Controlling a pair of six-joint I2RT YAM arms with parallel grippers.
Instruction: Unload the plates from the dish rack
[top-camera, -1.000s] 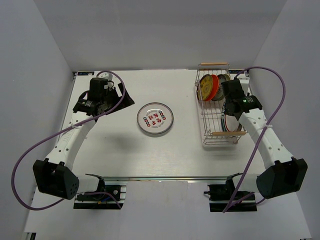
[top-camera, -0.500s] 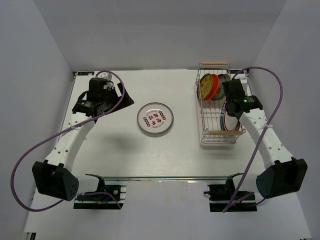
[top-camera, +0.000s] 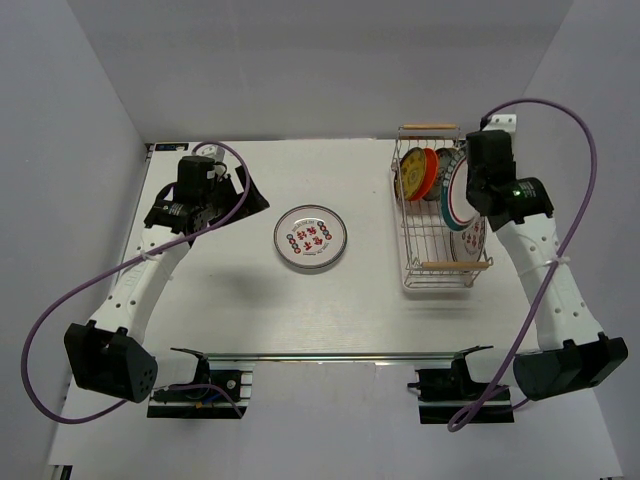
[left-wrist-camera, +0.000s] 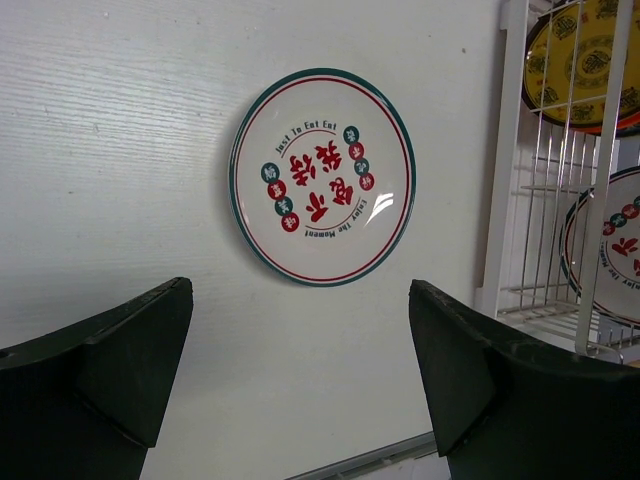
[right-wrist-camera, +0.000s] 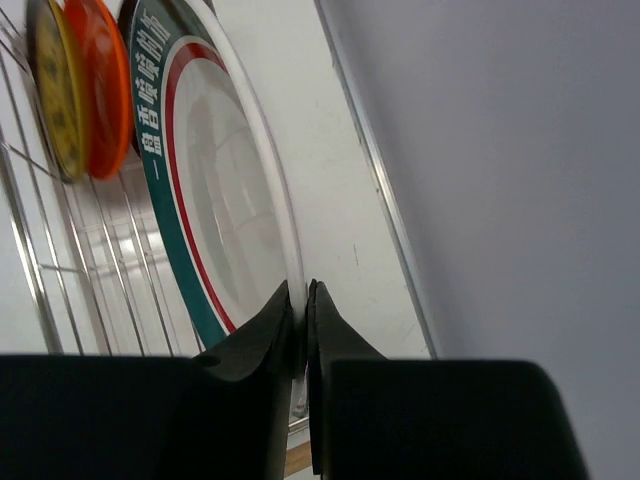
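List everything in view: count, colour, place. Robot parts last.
table: one, white, beneath everything.
dish rack: one, silver wire with wooden handles, table's right side.
centre plate: one, white with red motifs, flat mid-table.
yellow plate: one, tan-yellow, upright at rack's far end.
orange plate: one, orange-red, upright beside yellow plate.
banded plate: one, white with green band, on edge at rack's right side.
rack motif plate: one, white with red motifs, rack's near half.
left gripper: one, black, open, over table's far left.
right gripper: one, black, shut on banded plate's rim.

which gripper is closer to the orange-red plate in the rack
Right. The right gripper grips a white plate just beside the orange-red plate; the left gripper is far across the table.
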